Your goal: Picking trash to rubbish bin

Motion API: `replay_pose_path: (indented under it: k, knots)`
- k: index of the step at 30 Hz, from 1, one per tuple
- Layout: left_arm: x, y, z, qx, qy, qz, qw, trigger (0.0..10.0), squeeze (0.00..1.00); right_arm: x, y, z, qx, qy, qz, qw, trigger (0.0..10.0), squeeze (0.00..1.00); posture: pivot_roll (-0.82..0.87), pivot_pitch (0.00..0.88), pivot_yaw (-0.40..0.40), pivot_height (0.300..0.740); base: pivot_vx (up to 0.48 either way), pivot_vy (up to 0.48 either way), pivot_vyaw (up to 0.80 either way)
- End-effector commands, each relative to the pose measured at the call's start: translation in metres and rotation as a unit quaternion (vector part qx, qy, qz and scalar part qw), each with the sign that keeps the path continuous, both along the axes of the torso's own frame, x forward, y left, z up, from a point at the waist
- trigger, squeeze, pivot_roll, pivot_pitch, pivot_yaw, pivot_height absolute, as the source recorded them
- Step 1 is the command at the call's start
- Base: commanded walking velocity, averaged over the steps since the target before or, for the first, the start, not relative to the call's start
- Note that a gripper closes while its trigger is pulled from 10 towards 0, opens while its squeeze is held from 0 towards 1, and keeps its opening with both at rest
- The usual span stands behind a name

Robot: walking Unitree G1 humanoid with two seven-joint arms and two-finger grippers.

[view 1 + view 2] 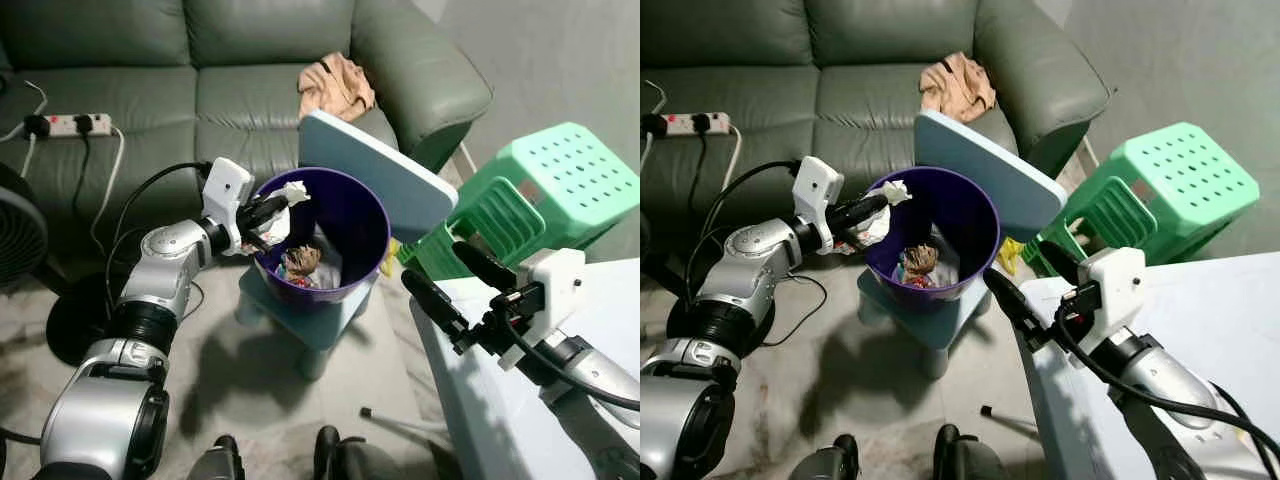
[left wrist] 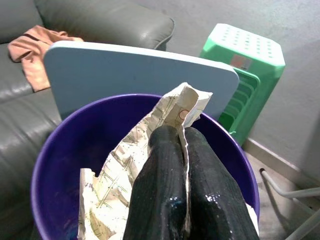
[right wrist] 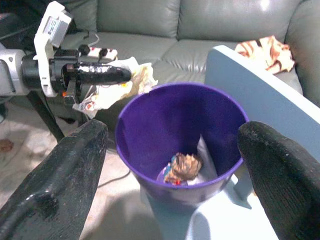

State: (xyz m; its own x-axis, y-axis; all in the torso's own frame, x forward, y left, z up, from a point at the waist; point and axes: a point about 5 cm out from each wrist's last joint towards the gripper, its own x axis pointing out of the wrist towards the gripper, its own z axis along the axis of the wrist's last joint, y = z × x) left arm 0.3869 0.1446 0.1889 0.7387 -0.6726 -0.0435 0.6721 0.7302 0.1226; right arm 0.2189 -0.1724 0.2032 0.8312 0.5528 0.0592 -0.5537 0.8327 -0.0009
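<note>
While the grey-green sofa (image 1: 150, 90) spans the upper left of the frame, a pale blue board (image 1: 375, 170), the backrest of a small chair, stands at centre near a green plastic stool (image 1: 545, 190) on the right. Below the board stands the purple rubbish bin (image 1: 370, 215), resting on the seat of that chair (image 1: 320, 325). A brown crumpled scrap (image 1: 300, 262) already lies at the bin's bottom. An orange cloth (image 1: 335, 85) lies on the sofa seat, a power strip (image 1: 65, 124) at far left.

Left gripper (image 1: 272, 208): fingers pinched together on a crumpled paper wrapper (image 2: 165, 130), held at the bin's near-left rim, partly over the opening. Right gripper (image 1: 455, 290): fingers spread apart, holding nothing, hovering lower right above a white table surface (image 1: 470, 400), pointed toward the bin.

Handling judgement: wrapper looks light, thin, limp, easily creased; no fragility concern. It may cling to the finger pads or catch on the rim when let go. Present hold is mid-sheet, with loose ends flopping either side. Carrying it further over the centre before release seems prudent, since part of the sheet hangs outside the rim.
</note>
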Motion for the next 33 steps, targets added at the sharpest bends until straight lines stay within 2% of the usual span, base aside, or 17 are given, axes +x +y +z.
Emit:
replay_pose_path:
  k: [1,5,11,14,31,32,33]
  knots:
    - [0.001,-0.003,0.0,0.009,0.003,-0.019,1.0,10.0,0.0,-0.007,-0.002,0.006,-0.004,-0.001,-0.001,1.0,10.0,0.0,-0.18,0.391,-0.133,0.74,0.0,0.0,0.0]
    - [0.003,-0.004,0.006,0.007,-0.005,-0.039,0.999,10.0,0.0,-0.012,-0.003,0.014,0.0,0.0,0.002,1.0,10.0,0.0,-0.2,0.419,-0.138,0.74,0.0,0.0,0.0]
    - [0.006,0.004,0.009,0.022,-0.01,-0.039,0.999,10.0,0.0,-0.017,-0.002,0.021,0.002,0.001,0.005,1.0,10.0,0.0,-0.23,0.446,-0.144,0.74,0.0,0.0,0.0]
    - [0.009,0.007,0.017,0.007,-0.01,-0.036,0.999,10.0,0.0,-0.019,-0.005,0.025,0.0,0.004,0.001,1.0,10.0,0.0,-0.24,0.453,-0.142,0.74,0.0,0.0,0.0]
    - [0.014,0.003,0.032,0.027,-0.031,-0.048,0.998,10.0,0.0,-0.024,-0.009,0.031,0.002,0.014,-0.01,1.0,10.0,0.0,-0.26,0.463,-0.128,0.74,0.0,0.0,0.0]
    - [0.014,0.003,0.034,0.025,-0.032,-0.046,0.998,10.0,0.36,-0.025,-0.009,0.032,0.002,0.014,-0.011,1.0,10.0,0.0,-0.26,0.464,-0.128,0.74,0.0,0.0,0.0]
    - [0.014,0.004,0.035,0.026,-0.033,-0.044,0.998,10.0,1.0,-0.025,-0.009,0.032,0.002,0.014,-0.011,1.0,10.0,0.0,-0.26,0.464,-0.128,0.74,0.0,0.0,0.0]
